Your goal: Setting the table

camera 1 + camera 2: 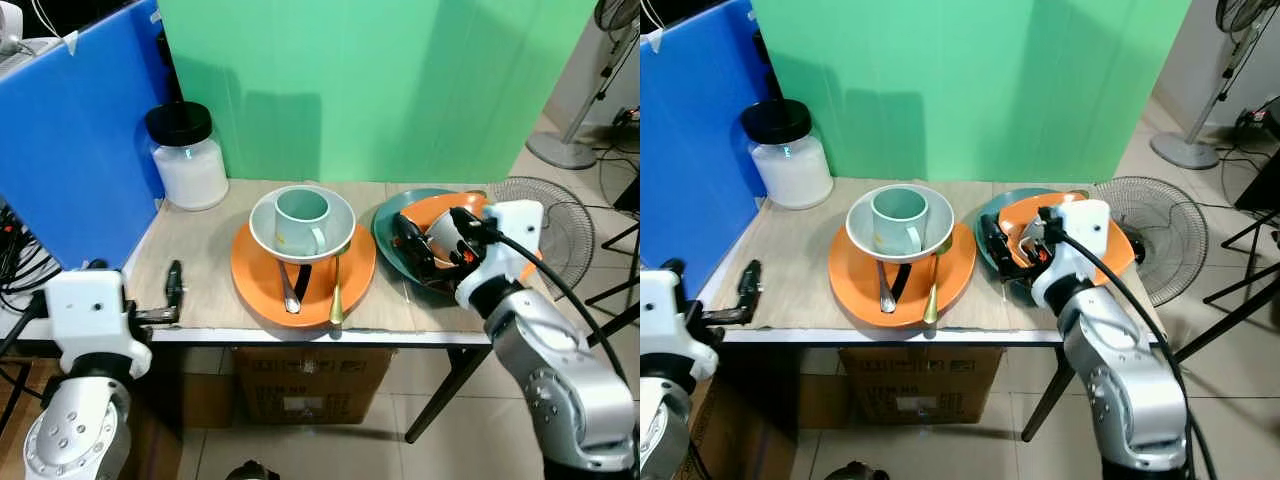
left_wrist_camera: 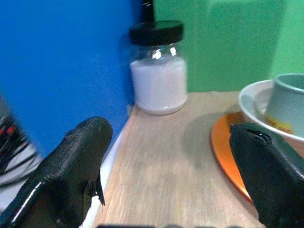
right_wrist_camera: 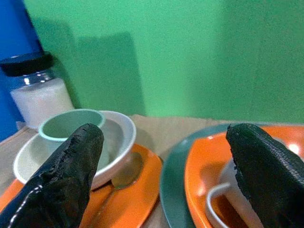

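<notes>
With its 2 fingers spread over the white cup, the right gripper could tip it off the stacked orange plate when closing

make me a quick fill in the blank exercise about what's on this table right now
1. The green mug stands inside a white ____.
2. The glass jar of white powder has a ____ lid.
3. The two spoons lie on an ____ plate.
4. The right gripper, fingers open, hangs over the ____-coloured plate that carries a smaller orange plate.

Missing words: bowl; black; orange; teal
</notes>
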You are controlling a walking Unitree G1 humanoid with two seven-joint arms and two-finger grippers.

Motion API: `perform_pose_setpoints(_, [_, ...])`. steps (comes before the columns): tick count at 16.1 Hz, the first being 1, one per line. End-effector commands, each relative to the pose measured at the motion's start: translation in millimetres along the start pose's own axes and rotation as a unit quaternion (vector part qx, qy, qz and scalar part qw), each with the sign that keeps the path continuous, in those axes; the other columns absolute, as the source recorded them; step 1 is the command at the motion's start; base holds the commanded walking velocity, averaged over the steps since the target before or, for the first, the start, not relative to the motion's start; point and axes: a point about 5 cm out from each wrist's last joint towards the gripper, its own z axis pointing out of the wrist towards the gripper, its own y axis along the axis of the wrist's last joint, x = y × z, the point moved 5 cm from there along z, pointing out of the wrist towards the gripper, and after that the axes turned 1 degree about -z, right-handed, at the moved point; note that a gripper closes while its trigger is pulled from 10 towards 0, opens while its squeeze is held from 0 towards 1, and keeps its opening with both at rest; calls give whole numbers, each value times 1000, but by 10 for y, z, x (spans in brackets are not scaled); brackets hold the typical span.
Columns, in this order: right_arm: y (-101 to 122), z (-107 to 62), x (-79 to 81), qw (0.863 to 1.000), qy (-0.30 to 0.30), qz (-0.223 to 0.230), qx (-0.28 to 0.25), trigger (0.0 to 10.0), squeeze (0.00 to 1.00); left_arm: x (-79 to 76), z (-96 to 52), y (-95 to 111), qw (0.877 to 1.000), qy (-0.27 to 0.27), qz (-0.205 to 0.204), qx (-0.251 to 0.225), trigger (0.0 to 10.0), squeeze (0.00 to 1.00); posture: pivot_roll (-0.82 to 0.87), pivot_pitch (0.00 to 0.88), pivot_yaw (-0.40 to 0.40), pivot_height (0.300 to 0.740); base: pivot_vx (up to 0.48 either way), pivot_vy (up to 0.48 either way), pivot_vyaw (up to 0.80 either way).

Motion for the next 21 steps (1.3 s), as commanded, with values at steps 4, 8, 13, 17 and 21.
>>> perform_pose_setpoints(4, [12,-49,-110,999,-29,8,-10,10000,0,-143,46,121,999,-29,3,-21,10000,0,-29,21,10,740,0,-220,0])
perform_pose_setpoints(8, [23,-32,-104,1000,-27,7,-13,10000,0,-170,58,123,999,-31,1,-21,10000,0,-25,18,6,740,0,-480,0])
perform_pose_setpoints(13, [78,14,-83,999,-18,13,-23,10000,0,-96,36,133,1000,-13,-9,-21,10000,0,-16,16,-5,740,0,-282,0])
perform_pose_setpoints(17, [81,26,-71,1000,-15,17,-22,10000,0,-97,30,136,1000,-12,-10,-21,10000,0,-17,14,-8,740,0,0,0])
perform_pose_setpoints(21, [58,40,-71,1000,-12,23,-14,10000,0,-97,50,131,1000,-16,-9,-19,10000,0,-20,10,-6,740,0,0,0])
